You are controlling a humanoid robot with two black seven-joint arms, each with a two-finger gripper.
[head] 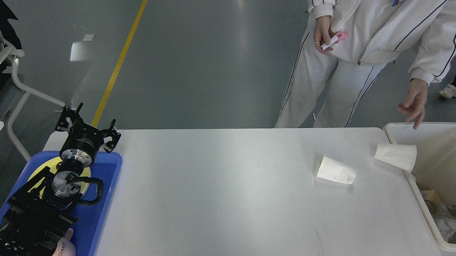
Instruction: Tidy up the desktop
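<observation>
The right gripper is out of view. My left arm hides much of the blue tray (108,174), its yellow plate (86,177) and a pink mug (63,255). The white desktop (223,196) lies broad and bare centrally; two paper cups (335,170) lie sideways near the cream bin (441,154). The left gripper (87,127) hovers over the tray's far edge, fingers spread apart.

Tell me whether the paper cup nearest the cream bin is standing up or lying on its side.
Lying on its side. The paper cup rests on the desktop with its rim facing right toward the cream bin.
</observation>
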